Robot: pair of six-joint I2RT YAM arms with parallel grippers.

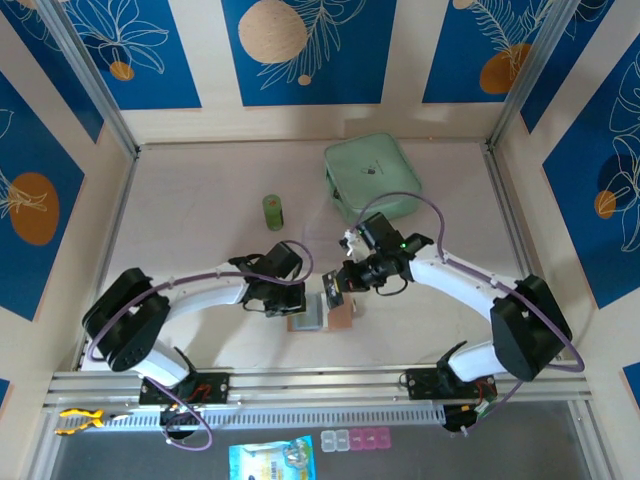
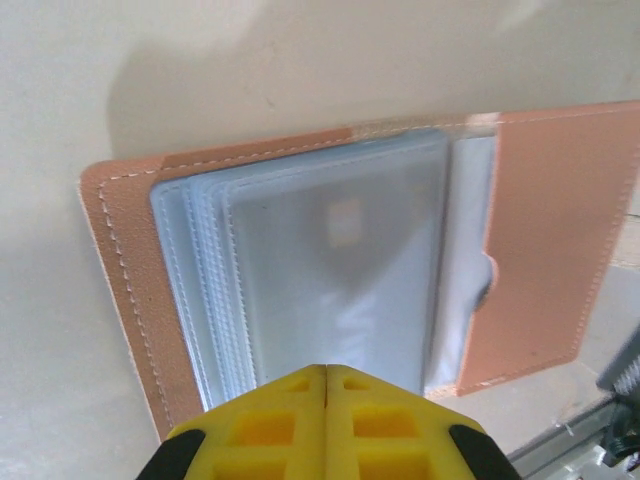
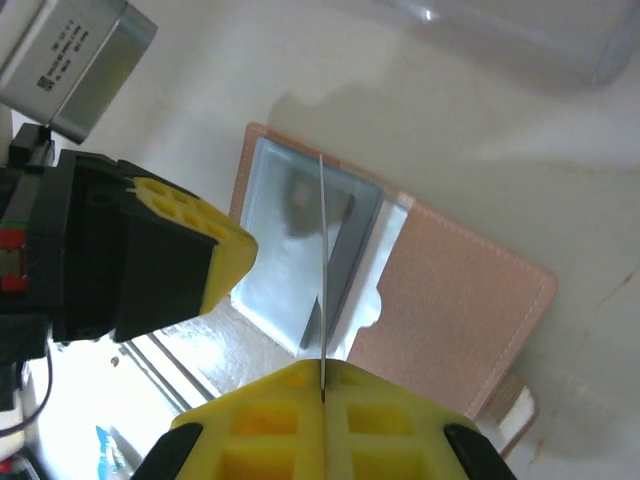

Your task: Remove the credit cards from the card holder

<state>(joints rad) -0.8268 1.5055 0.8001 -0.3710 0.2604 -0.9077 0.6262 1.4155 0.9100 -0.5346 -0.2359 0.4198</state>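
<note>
1. From the top, the wallet (image 1: 322, 318) lies open and flat on the table (image 1: 200, 200), close to the arms and between them. Its long side runs left to right. The grey pockets are on the left half and the tan flap is on the right.
2. The left gripper (image 1: 278, 303) is at the wallet's left edge. The right gripper (image 1: 335, 290) is just above the wallet's far edge. A green case (image 1: 372, 178) lies far back on the table, well apart from the wallet.
3. In the left wrist view, the left gripper (image 2: 326, 368) has its yellow fingers pressed together with nothing between them. It sits right over the near edge of the open wallet (image 2: 560, 230). The clear sleeves (image 2: 300, 260) are stacked on the left half. A pale reflection (image 2: 345, 225) shows on the top one.
4. In the right wrist view, the right gripper (image 3: 323, 365) is pinched tight on a card (image 3: 322, 260). The card stands on its thin edge above the wallet (image 3: 450, 290) and points straight away from the fingers. The left gripper (image 3: 190, 250) is beside the wallet's sleeve side. A clear box (image 3: 520, 40) sits farther back.
</note>
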